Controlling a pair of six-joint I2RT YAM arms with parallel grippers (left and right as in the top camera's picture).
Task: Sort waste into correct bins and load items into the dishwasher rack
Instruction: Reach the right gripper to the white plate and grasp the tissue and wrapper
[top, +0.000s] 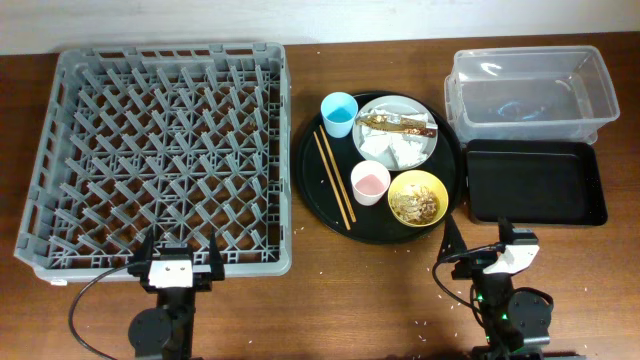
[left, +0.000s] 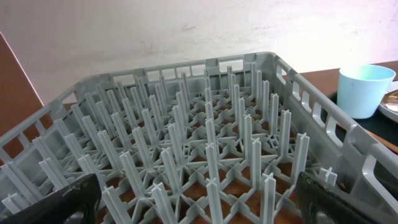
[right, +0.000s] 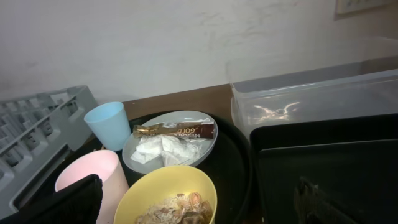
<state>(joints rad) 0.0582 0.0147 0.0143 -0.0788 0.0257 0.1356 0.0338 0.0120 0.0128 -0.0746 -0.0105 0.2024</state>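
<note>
From above, the round tray holds nearly everything. On it are the plate with the wrapper and napkins, the yellow bowl of scraps, the blue cup, the pink cup and the chopsticks. The rack is left of the round tray. The clear tub and flat black bin are right of it. The left gripper and right gripper sit nearer than the round tray, both spread wide and empty.

The left wrist view shows mostly the rack, with the blue cup at the side.

The right wrist view is closest. The wrapper is light and crinkly (it may slide), so pinch one end. The napkins are soft, so grab a puffy fold. The blue cup and pink cup are light, hard and smooth, so hold one by its wall. The scraps look crumbly, I think, though they are blurry. Tipping the yellow bowl seems easier than pinching.
</note>
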